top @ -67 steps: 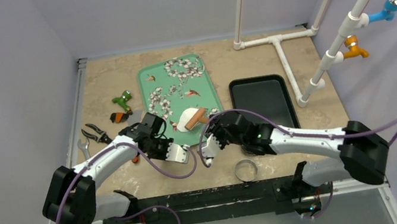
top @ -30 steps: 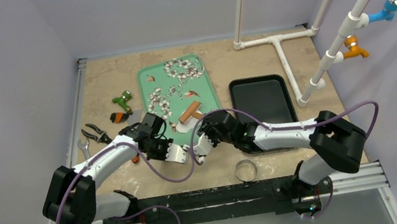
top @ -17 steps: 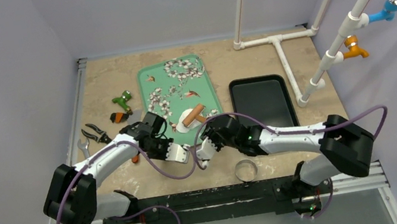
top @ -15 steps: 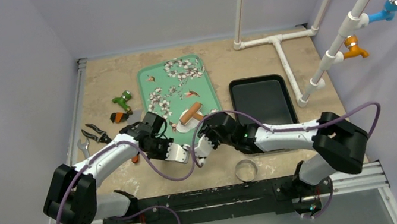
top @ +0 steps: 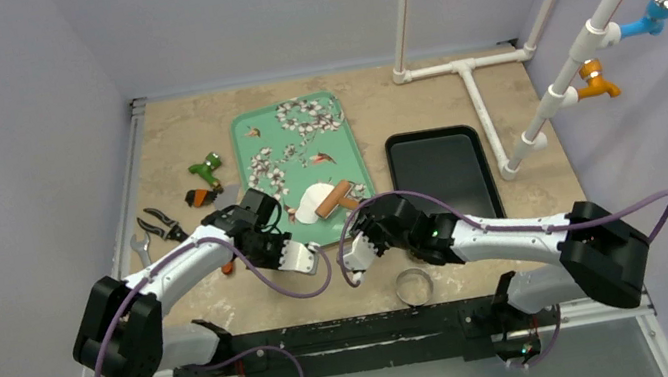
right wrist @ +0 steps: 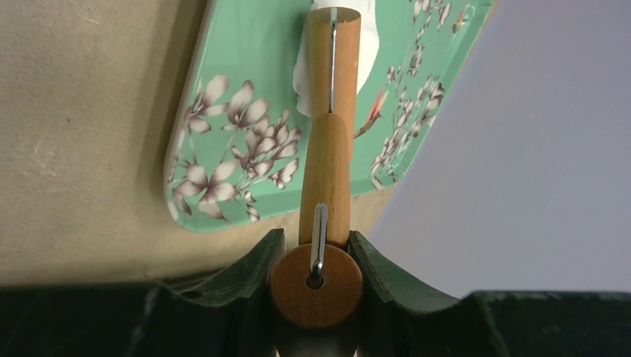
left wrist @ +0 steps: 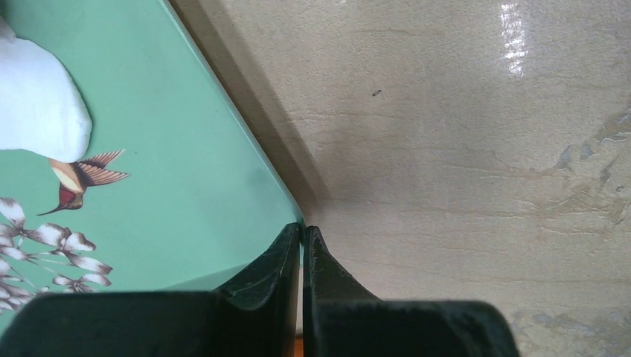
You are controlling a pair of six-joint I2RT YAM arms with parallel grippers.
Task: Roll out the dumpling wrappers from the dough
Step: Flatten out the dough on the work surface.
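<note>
Right gripper [right wrist: 316,247] clamps the rolling pin [right wrist: 327,171], its far end on the dough [top: 310,203] in the green floral tray [top: 298,149]; left gripper [left wrist: 301,232]'s fingers are together at the rim.

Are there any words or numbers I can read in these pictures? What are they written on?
No text can be read anywhere.
Green tray: only painted flowers and birds, no letters.
Wooden roller: plain wood, nothing printed.
Black tray: blank.
Hand tools on the left of the table: too small to tell whether they carry any marks.
</note>
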